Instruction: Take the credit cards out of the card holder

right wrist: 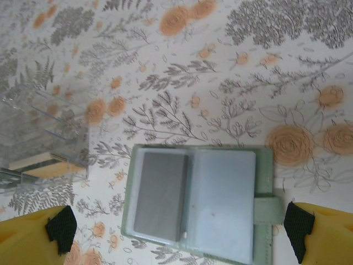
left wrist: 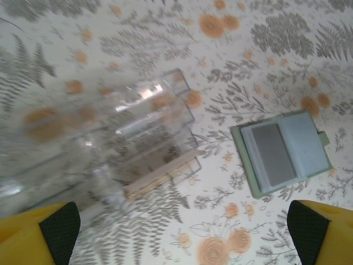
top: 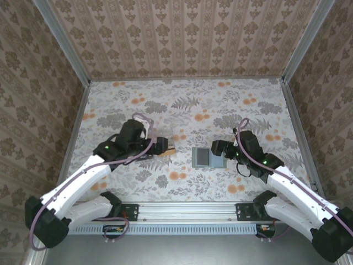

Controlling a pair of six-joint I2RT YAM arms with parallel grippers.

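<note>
The card holder (right wrist: pixel 226 194) lies open and flat on the floral table, grey-green at the rim and blue-grey inside. A dark credit card (right wrist: pixel 160 196) sits in its left pocket. The tan-orange credit card (left wrist: pixel 160 176) rests inside a clear plastic case (left wrist: pixel 118 130), left of the card holder (left wrist: pixel 304 144). My left gripper (left wrist: pixel 182 237) hovers open above the clear case, with nothing between its fingers. My right gripper (right wrist: pixel 179 232) stands open, its fingertips (right wrist: pixel 60 229) well above the holder's right side. From above, the left gripper (top: pixel 165 144) and the right gripper (top: pixel 216 148) flank the holder (top: pixel 193 158).
The clear case (right wrist: pixel 44 132) is the only other object, with the tan card's edge (right wrist: pixel 47 164) showing inside it. Patterned walls enclose the table on three sides, and a metal rail (top: pixel 187 208) runs along the near edge.
</note>
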